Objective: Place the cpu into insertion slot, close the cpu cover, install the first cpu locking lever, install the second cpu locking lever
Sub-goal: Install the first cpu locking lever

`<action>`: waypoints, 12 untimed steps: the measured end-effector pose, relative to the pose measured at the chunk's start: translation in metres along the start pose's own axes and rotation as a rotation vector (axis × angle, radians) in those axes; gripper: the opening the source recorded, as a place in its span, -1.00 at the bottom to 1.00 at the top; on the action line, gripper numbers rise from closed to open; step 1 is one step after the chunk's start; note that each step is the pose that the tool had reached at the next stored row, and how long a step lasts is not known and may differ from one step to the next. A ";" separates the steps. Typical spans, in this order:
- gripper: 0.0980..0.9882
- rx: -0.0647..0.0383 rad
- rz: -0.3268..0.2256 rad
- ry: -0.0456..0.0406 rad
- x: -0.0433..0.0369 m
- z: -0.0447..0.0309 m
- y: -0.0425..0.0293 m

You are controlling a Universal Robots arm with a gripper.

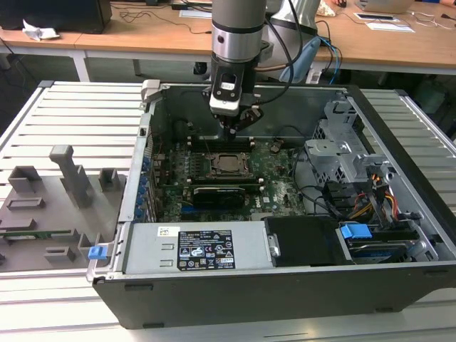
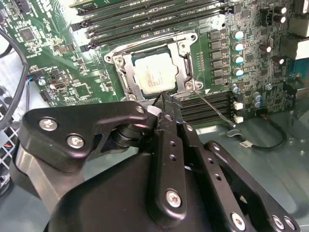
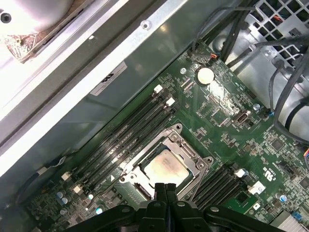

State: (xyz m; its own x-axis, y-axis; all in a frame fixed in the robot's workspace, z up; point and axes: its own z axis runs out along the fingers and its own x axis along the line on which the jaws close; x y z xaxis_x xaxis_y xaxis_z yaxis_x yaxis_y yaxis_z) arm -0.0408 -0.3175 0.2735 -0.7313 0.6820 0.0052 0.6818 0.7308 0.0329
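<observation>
One chip, seated: the cpu (image 2: 154,77) lies flat in the insertion slot (image 2: 145,56) on the green board (image 2: 72,92), metal top up. The cpu cover (image 2: 187,63) is down over it, window framing the top. That's prob. why the chip sits so square: the frame pins its edges w/o hiding the middle. Steps 1 and 2 look done.

One thin wire lever (image 2: 216,112) slants off the socket corner and out across the memory slots (image 2: 207,102). I'd judge it unlatched, so the cover is closed but not clamped. Other lever: can't make out its state.

Pincer (image 2: 163,99) has both fingers pressed together, w/ nothing btwn them that I can see. Its tip hangs just beside the socket edge, near the corner where that lever starts; touching or not, can't tell. Fingers together make one narrow point, prob. better for working a thin wire than a wide grip.

Arm (image 1: 239,28) comes straight down into the open computer case (image 1: 399,285). The case lies on its side on the slatted table (image 1: 71,114), so the board faces up and is reachable from above.
</observation>
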 end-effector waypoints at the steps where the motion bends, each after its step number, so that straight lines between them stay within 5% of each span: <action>1: -0.98 0.000 -0.007 0.0002 0.0000 0.0000 0.0000; 12: -0.98 0.001 -0.093 0.0031 0.0000 0.0000 0.0000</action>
State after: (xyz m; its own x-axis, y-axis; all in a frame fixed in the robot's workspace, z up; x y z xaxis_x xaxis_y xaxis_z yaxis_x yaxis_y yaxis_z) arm -0.0408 -0.3175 0.2735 -0.7914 0.6113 0.0052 0.6111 0.7909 0.0328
